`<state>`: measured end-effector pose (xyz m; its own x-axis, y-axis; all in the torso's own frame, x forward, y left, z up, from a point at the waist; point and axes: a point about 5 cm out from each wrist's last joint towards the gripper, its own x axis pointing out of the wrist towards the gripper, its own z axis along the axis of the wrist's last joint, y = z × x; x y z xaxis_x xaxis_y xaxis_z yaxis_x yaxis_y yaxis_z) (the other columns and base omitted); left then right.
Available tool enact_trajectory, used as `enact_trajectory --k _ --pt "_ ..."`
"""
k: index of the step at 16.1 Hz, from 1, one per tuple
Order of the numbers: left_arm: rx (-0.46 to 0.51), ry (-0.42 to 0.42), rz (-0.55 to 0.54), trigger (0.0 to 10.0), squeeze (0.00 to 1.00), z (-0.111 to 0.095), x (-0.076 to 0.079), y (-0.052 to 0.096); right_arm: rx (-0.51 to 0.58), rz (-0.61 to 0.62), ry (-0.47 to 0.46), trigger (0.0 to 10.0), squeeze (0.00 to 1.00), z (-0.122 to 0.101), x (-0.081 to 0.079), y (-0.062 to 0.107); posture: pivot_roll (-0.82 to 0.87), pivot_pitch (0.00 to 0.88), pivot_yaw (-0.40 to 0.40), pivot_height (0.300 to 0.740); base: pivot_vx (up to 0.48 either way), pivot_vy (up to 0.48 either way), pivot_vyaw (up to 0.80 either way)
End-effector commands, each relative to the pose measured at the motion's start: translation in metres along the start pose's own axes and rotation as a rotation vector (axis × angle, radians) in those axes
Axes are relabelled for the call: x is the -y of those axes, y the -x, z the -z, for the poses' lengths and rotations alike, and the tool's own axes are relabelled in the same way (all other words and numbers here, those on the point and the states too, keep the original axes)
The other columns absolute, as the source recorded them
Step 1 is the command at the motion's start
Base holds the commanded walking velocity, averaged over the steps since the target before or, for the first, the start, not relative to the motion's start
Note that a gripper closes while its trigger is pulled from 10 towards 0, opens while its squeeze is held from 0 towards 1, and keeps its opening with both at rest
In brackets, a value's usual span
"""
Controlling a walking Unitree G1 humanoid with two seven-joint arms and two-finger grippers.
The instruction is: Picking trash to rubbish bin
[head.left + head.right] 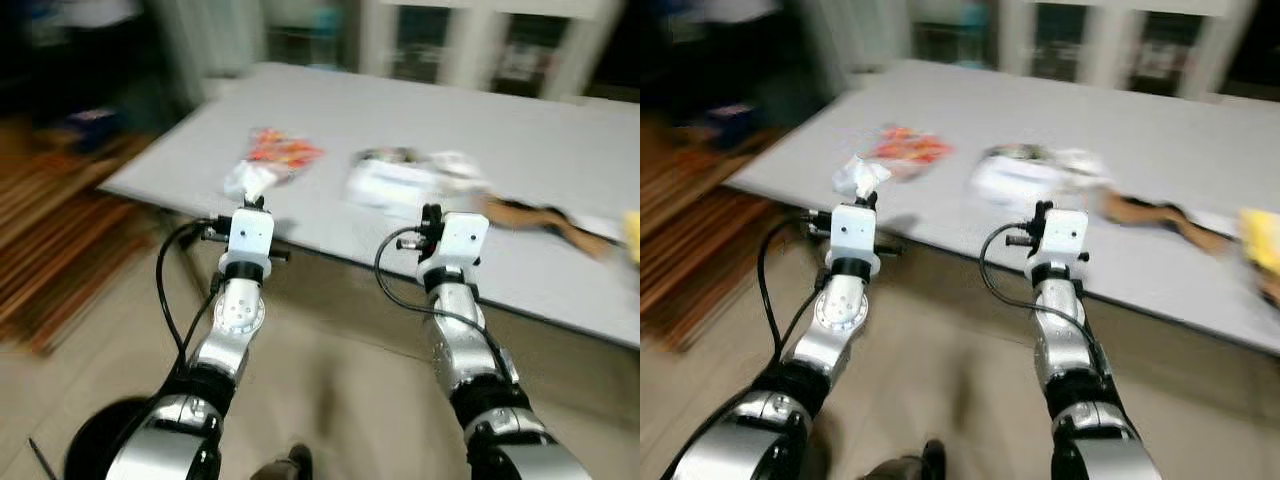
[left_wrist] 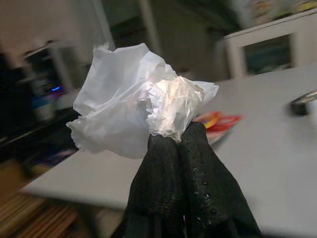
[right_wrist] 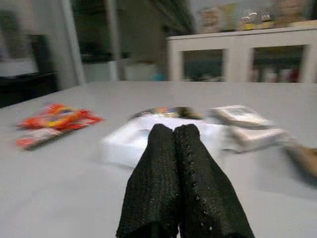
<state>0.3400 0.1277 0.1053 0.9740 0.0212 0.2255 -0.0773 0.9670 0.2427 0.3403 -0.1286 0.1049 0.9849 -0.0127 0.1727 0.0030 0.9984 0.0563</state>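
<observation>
A crumpled white tissue is pinched between the black fingertips of my left gripper, which is shut on it. In the head view that tissue is held just over the near edge of the grey table. My right gripper is shut with nothing in it, held low at the table's near edge. On the table lie a red-orange wrapper, a white packet and a brown piece of trash.
A round black bin stands on the floor at my lower left. A brown slatted wooden rack stands to the left. White cabinets line the wall behind the table. A yellow item sits at the table's right edge.
</observation>
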Motion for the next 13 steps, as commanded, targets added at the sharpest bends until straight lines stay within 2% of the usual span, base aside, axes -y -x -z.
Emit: enact_trajectory --k 1,13 --pt "0.011 0.003 0.016 10.0 0.00 -0.0045 0.0030 -0.0030 -0.020 -0.001 0.004 10.0 0.00 0.0038 0.0011 0.0023 -0.01 0.000 0.065 0.740 0.000 0.000 0.80" --pt "-0.001 0.001 0.027 10.0 0.00 -0.0031 0.0046 -0.0004 -0.031 -0.014 0.000 10.0 0.00 0.0064 -0.0003 0.0052 -0.01 0.000 0.067 0.740 0.000 0.000 0.80"
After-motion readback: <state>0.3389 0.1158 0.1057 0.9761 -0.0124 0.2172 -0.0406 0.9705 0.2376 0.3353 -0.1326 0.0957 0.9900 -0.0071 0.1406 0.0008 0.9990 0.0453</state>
